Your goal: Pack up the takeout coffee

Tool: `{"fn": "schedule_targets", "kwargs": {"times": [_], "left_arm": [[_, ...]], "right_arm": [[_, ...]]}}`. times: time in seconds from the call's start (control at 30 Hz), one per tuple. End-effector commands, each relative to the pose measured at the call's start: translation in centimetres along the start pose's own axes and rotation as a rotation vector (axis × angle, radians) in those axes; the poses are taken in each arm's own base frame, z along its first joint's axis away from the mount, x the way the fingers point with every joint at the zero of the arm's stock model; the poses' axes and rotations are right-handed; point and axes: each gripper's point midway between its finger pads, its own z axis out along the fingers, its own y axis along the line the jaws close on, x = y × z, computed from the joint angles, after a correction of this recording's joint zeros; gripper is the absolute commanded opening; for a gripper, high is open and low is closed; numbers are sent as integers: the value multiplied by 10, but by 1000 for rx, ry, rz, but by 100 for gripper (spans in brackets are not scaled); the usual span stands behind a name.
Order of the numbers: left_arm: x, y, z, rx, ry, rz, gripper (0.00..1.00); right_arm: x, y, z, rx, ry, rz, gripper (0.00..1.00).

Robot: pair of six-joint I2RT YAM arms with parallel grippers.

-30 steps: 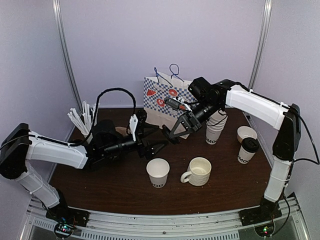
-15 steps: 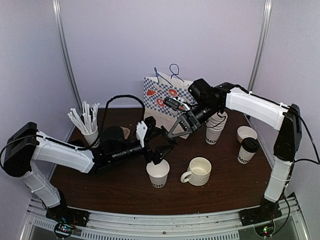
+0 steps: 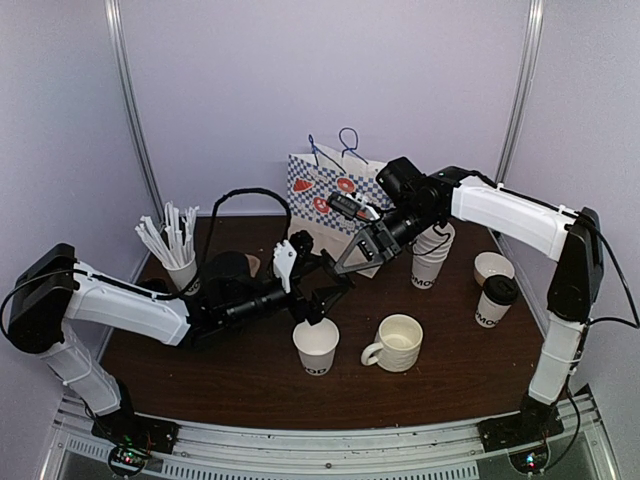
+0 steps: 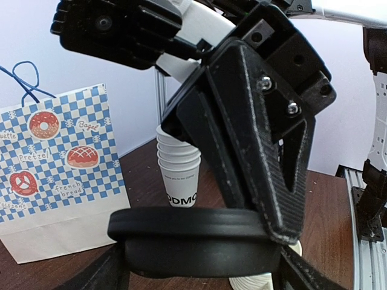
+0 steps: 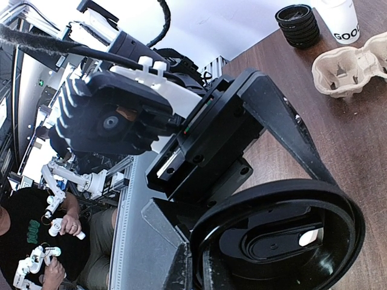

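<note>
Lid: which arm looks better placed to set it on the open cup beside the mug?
Left, probably. Its claw straddles the lid and hangs nearly over the cup; the right claw only pinches the rim from the far side.

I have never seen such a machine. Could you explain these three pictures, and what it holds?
This is a robot: a left arm and a right arm fixed at the near edge of a table. One picture looks down from above; two come from cameras on the wrists. On the table stand a checked paper bag, a stack of paper cups, a lidded cup, a white mug, an open paper cup and a cup of straws. The right claw is shut and seems to pinch the rim of a black lid. The left claw stands wide around the same lid, near the open paper cup; whether it grips is unclear.
</note>
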Motion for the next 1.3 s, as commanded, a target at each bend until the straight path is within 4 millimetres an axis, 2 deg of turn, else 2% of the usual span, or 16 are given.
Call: {"fn": "schedule_targets", "kwargs": {"times": [0.0, 0.2, 0.53, 0.77, 0.83, 0.9, 1.0, 1.1, 1.2, 1.27], "left_arm": [[-22, 4, 6, -25, -67, -1, 83], [-20, -2, 1, 10, -82, -5, 84], [-16, 3, -3, -20, -58, 6, 79], [-20, 1, -7, -11, -58, 11, 78], [-21, 1, -7, -11, -44, 12, 77], [-20, 1, -8, -10, -13, 11, 77], [-15, -1, -11, 0, 80, 1, 77], [-6, -2, -23, 3, 245, -4, 76], [2, -3, -43, 6, 438, -7, 75], [-3, -7, -54, 24, 532, -19, 75]], "right_arm": [[-2, 13, 1, -40, -9, -14, 3], [-1, 13, 1, -53, -10, -7, 3], [1, 12, 3, -72, -6, 13, 6], [0, 16, 1, -82, -10, 7, 7], [2, 15, 1, -66, -3, 4, 20], [5, 14, -1, -45, 8, -7, 29], [10, 12, -10, 20, 22, -34, 39], [14, 4, -30, 124, 21, -60, 46], [13, -8, -57, 239, -18, -74, 48], [16, -22, -73, 339, -36, -75, 48]]}}
